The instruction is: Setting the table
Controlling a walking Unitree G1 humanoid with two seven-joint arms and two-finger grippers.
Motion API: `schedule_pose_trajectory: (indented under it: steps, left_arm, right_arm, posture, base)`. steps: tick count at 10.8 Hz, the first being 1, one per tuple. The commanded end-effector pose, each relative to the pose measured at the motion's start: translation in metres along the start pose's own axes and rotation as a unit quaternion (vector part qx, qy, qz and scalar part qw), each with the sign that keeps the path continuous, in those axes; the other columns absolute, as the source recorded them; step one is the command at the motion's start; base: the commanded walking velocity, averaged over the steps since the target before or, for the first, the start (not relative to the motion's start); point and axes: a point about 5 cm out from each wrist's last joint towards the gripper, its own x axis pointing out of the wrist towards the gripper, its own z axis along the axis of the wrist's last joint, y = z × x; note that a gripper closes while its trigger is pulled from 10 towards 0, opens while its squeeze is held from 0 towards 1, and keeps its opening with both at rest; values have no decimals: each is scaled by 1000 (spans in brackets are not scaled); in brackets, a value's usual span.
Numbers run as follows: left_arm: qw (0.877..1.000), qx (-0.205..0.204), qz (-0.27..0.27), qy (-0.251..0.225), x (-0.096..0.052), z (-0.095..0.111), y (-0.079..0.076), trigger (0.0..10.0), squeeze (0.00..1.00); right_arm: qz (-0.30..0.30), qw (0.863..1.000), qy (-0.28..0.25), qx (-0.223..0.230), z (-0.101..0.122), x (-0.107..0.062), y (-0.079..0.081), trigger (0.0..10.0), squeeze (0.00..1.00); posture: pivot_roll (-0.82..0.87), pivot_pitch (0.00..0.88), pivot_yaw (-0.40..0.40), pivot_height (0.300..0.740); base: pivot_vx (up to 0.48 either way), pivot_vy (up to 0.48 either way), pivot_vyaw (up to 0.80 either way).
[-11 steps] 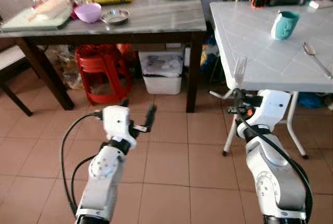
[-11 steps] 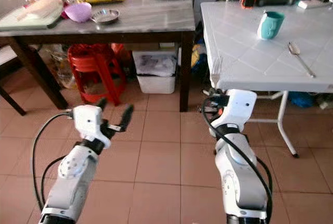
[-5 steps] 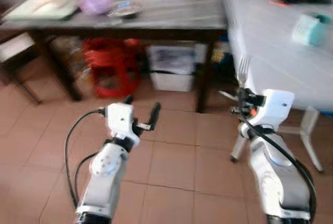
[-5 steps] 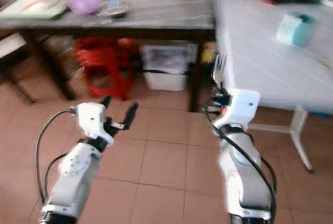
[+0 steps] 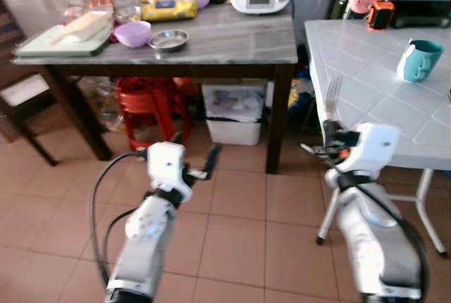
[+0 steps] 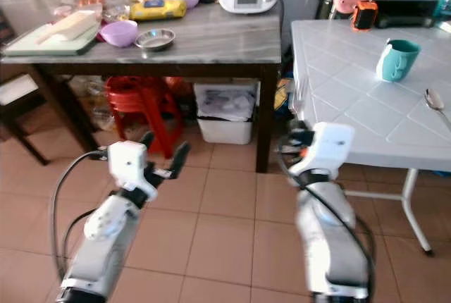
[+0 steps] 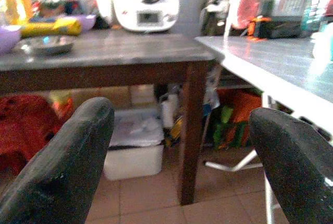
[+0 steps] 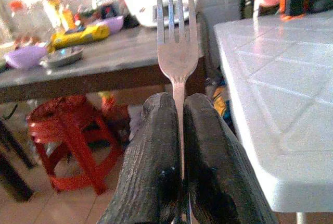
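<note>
Fork (image 8: 176, 41) upright, tines up, pinched in right pincer (image 8: 177, 130).

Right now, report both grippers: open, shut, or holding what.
Left gripper: open, empty, held out over the floor.
Right gripper: shut on the fork, tines up, beside the white table.

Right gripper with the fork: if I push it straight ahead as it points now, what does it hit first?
Probably the near corner of the white table. The right gripper holds the fork with its tines beside that table's edge; if it passes, the dark wooden table is beyond. Depth is unclear.
</note>
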Motion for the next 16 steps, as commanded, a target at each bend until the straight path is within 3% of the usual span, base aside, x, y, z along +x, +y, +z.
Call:
schedule_pose_trajectory:
  steps: [1, 6, 10, 14, 16]
  left_arm:
    - [1000, 6, 0, 0, 1, 1, 2, 10000, 0]
    - [1000, 6, 19, -7, 10, 2, 5, 10000, 0]
    - [999, 23, 42, -6, 12, 3, 22, 10000, 0]
    - [999, 23, 40, -7, 14, 2, 20, 10000, 0]
    - [999, 22, 38, -7, 15, 1, 19, 10000, 0]
  right_arm:
    - [6, 1000, -5, 1, 2, 0, 2, 10000, 0]
    - [15, 1000, -6, 3, 1, 1, 5, 10000, 0]
    - [24, 1000, -7, -1, 1, 0, 7, 10000, 0]
    - [24, 1000, -7, 0, 1, 0, 6, 10000, 0]
    - [24, 1000, -6, 1, 0, 0, 7, 10000, 0]
  posture:
    - [-118, 51, 76, 740]
    - [-118, 45, 73, 740]
    - [-120, 48, 75, 740]
    - [-121, 48, 78, 740]
    - [-123, 48, 78, 740]
  base:
    - [304, 0, 0]
    - [293, 0, 89]
    - [277, 0, 445]
    - [270, 0, 614]
    - [270, 0, 0]
